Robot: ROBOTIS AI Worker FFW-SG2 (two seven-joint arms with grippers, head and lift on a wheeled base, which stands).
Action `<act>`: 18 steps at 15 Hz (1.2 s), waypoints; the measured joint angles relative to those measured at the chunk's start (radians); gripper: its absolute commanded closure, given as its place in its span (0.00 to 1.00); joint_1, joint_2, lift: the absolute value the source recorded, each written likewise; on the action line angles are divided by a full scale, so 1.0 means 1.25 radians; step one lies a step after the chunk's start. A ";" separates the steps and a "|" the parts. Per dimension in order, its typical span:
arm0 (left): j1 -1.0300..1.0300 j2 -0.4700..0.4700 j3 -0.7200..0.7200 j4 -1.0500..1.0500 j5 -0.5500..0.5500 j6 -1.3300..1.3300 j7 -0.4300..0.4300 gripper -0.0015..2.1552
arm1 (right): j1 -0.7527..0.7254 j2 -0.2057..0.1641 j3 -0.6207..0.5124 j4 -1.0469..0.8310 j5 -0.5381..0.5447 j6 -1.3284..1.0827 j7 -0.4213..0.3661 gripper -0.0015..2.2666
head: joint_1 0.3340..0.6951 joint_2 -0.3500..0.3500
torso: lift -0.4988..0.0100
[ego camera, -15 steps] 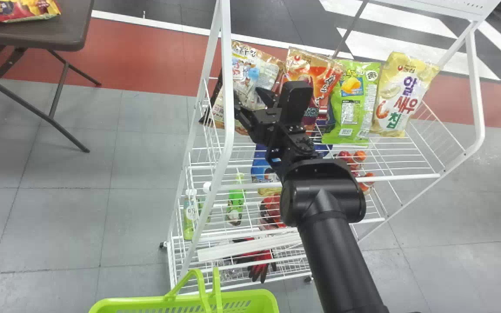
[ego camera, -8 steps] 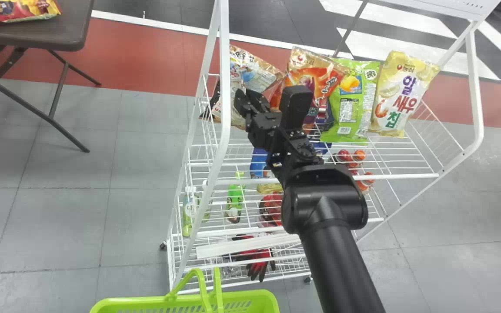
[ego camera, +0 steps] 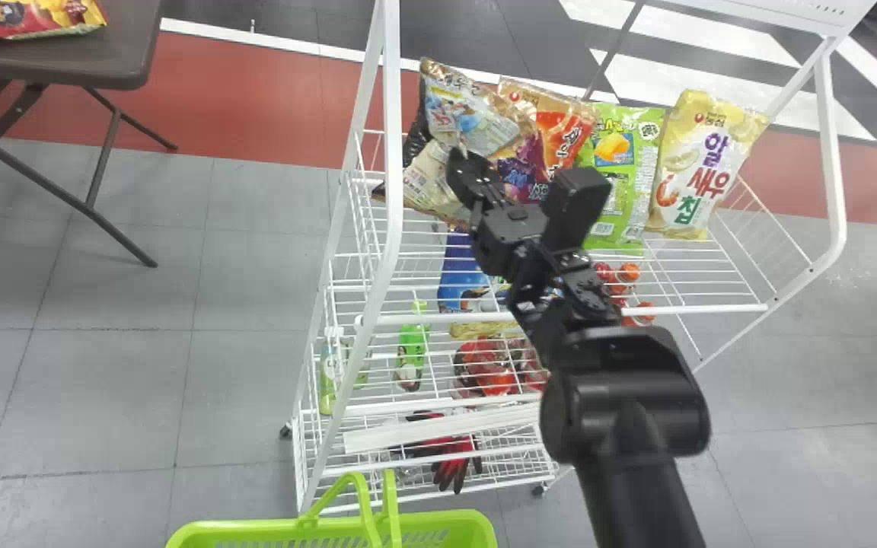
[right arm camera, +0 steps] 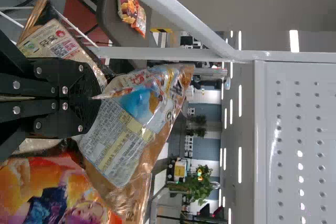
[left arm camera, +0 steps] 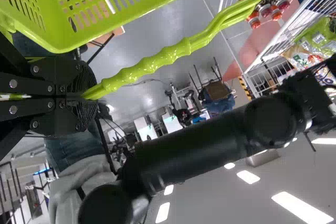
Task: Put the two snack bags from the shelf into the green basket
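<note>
Pinching the film of a snack bag (right arm camera: pixel 131 124), the right gripper (right arm camera: pixel 95 97) holds it at the left end of the shelf (ego camera: pixel 697 309); the left gripper (left arm camera: pixel 88 95) is clenched on the handle (left arm camera: pixel 157 60) of the green basket (ego camera: pixel 256 526). The bag looks light, slick and soft, its contents probably brittle, so gripping slack film or a sealed edge should spare the puffed middle.
</note>
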 measured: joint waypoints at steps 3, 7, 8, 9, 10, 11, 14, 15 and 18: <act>-0.001 0.000 0.000 -0.009 -0.001 0.001 0.001 0.98 | 0.111 -0.006 -0.064 -0.178 -0.056 0.102 0.033 0.99 | 1.00 0.00 | 0.98; -0.012 -0.001 -0.004 -0.018 -0.001 0.010 0.013 0.98 | 0.245 -0.010 -0.200 -0.386 -0.140 0.287 0.078 0.99 | 1.00 0.00 | 0.98; -0.018 -0.002 -0.004 -0.018 -0.001 0.014 0.017 0.98 | 0.273 -0.010 -0.244 -0.427 -0.168 0.344 0.095 0.99 | 1.00 0.00 | 0.98; -0.024 -0.004 -0.005 -0.017 -0.001 0.016 0.020 0.98 | 0.297 -0.010 -0.289 -0.464 -0.197 0.422 0.114 0.99 | 1.00 0.00 | 0.98; -0.029 -0.006 -0.007 -0.016 -0.001 0.017 0.024 0.98 | 0.315 -0.010 -0.327 -0.491 -0.222 0.497 0.133 0.99 | 1.00 0.00 | 0.98; -0.037 -0.009 -0.010 -0.015 -0.001 0.021 0.028 0.98 | 0.333 -0.008 -0.371 -0.519 -0.246 0.585 0.161 0.99 | 1.00 0.00 | 0.98; -0.055 -0.015 -0.021 -0.015 -0.004 0.039 0.036 0.98 | 0.369 0.007 -0.485 -0.564 -0.321 0.810 0.252 0.99 | 1.00 0.00 | 0.98; -0.057 -0.016 -0.025 -0.016 -0.006 0.041 0.039 0.98 | 0.378 0.010 -0.513 -0.579 -0.337 0.894 0.275 0.99 | 1.00 0.00 | 0.98; -0.058 -0.016 -0.028 -0.020 -0.008 0.042 0.039 0.98 | 0.391 0.012 -0.565 -0.615 -0.385 1.108 0.317 0.99 | 1.00 0.00 | 0.98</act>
